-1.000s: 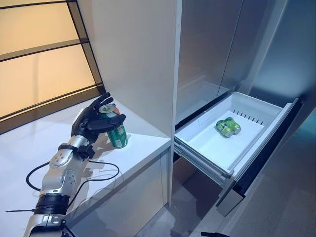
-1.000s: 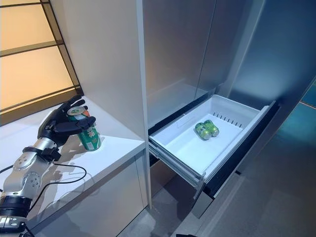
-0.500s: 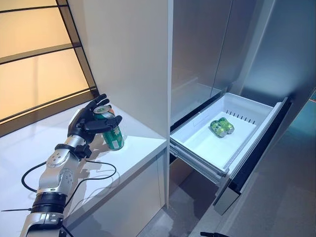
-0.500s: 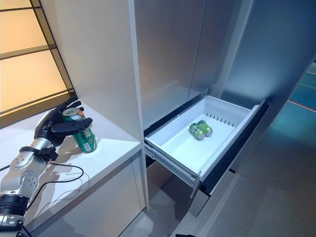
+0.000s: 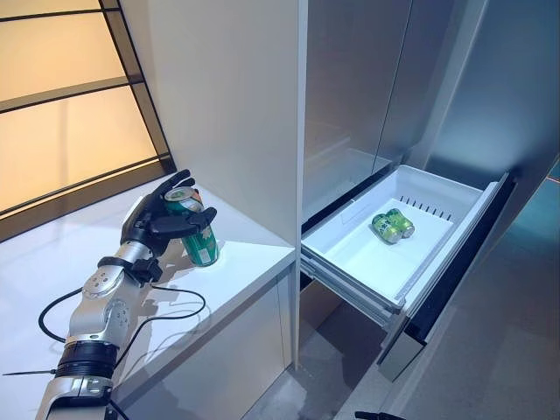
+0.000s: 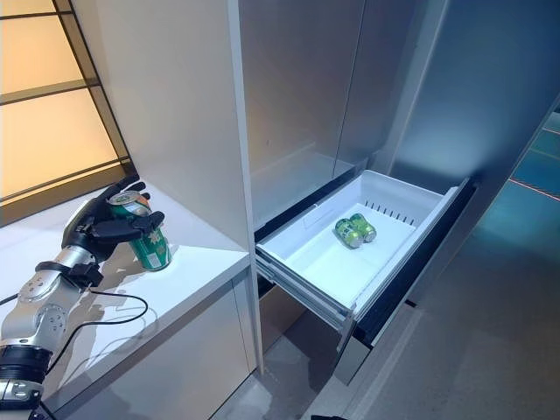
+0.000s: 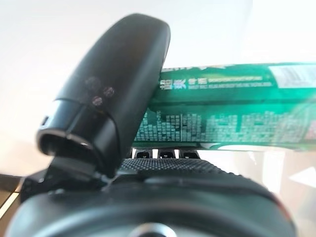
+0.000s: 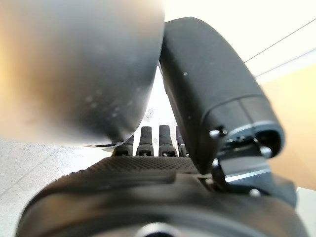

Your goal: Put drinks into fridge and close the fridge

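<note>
A green can (image 5: 199,236) stands near the right end of a white counter (image 5: 249,271). My left hand (image 5: 147,221) is open round it, fingers behind and thumb across the front; the left wrist view shows the can (image 7: 222,113) against the thumb (image 7: 113,98). I cannot tell if its base touches the counter. The fridge's white drawer (image 5: 455,254) is pulled out, with green cans (image 5: 391,226) lying side by side on its floor. My right hand (image 8: 212,98) is open and holds nothing.
A tall white cabinet panel (image 5: 227,105) stands right behind the can, between the counter and the grey fridge front (image 5: 350,87). The open drawer juts out over the grey floor (image 5: 490,350). A dark-framed amber wall panel (image 5: 70,131) backs the counter.
The camera swung a little, so the whole scene sits further left than a second ago. My left hand stays open round the can in the same spot.
</note>
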### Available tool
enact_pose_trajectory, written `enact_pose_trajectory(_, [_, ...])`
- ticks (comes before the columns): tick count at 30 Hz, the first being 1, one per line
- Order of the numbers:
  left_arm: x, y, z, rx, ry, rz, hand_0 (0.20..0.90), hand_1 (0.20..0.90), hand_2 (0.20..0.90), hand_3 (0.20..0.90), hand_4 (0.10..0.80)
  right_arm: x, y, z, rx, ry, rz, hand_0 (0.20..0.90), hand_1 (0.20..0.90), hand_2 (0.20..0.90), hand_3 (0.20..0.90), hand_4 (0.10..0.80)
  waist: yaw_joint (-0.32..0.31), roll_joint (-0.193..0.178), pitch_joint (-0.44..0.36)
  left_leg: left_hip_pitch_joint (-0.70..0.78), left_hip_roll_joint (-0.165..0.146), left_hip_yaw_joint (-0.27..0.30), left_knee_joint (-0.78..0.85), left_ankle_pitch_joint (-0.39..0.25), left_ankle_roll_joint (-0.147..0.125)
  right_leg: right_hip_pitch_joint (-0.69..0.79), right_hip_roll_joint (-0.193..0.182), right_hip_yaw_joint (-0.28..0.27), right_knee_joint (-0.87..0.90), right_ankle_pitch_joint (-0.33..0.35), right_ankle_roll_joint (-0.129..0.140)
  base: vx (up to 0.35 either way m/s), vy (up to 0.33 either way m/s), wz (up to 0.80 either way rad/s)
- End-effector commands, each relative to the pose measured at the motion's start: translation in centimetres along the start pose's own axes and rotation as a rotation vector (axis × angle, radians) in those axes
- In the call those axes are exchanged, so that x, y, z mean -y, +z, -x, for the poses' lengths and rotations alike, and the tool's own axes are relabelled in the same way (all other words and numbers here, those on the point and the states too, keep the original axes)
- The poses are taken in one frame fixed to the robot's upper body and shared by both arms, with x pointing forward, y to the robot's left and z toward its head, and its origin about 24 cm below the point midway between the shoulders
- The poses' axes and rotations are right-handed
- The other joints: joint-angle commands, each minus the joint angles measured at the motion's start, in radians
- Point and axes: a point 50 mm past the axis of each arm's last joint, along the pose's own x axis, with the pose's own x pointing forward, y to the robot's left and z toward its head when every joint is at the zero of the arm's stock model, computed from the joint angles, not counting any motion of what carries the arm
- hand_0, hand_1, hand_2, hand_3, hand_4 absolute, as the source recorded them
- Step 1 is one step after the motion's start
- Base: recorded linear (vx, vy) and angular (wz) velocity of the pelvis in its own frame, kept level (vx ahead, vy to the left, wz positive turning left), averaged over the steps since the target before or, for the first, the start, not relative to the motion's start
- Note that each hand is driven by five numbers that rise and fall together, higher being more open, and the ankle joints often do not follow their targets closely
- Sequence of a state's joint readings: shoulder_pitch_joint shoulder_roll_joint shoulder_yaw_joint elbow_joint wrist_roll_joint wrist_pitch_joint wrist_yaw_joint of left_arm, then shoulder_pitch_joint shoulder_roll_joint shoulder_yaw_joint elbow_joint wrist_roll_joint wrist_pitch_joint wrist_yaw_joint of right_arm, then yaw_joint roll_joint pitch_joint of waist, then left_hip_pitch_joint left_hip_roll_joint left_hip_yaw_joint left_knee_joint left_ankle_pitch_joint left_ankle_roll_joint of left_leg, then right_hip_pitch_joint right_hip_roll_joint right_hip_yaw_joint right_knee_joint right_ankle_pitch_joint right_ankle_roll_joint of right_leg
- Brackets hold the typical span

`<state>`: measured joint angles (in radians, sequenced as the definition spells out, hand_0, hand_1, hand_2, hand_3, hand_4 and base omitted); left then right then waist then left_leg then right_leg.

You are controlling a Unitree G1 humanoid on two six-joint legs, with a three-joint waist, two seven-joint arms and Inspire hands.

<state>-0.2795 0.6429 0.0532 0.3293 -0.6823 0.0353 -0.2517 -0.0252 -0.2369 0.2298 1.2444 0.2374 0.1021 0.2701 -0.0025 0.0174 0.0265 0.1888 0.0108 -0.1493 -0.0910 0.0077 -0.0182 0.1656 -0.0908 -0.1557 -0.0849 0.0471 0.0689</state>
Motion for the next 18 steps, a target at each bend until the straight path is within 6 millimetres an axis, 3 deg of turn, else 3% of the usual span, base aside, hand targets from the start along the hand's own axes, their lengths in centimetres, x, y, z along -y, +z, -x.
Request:
enact_pose_trajectory(1, [0.0,8.2,-1.9,0.302,-0.031,-0.108,0.3,0.3,0.3,0.2,0.1,1.0,-1.4,0.4,-0.075,-0.019,0.016,0.9,0.9,0.9,0.9,0.8,0.012,0.01,-0.01,-0.007,-0.045,0.159,0.004,-0.031,0.039,0.011,0.012,0.082,0.026,-0.029,-0.005,0.0,0.0,0.0])
enact_pose_trajectory(11, [0.3,8.5,-1.8,0.324,-0.052,-0.086,0.3,0.3,0.3,0.2,0.1,1.0,-0.9,0.3,-0.037,-0.01,0.009,0.9,0.9,0.9,0.9,0.8,0.012,0.009,-0.008,-0.007,-0.045,0.159,0.004,-0.031,0.039,0.01,0.013,0.084,0.025,-0.027,-0.005,0.0,0.0,0.0])
enact_pose_trajectory(18, [1.8,10.0,-1.8,0.443,-0.1,-0.014,0.3,0.3,0.3,0.2,0.1,-0.4,1.8,0.1,0.098,0.05,0.075,0.9,0.9,0.9,0.9,0.8,0.011,0.004,-0.004,-0.008,-0.044,0.159,0.004,-0.031,0.038,0.013,0.014,0.085,0.017,-0.023,-0.008,0.0,0.0,0.0])
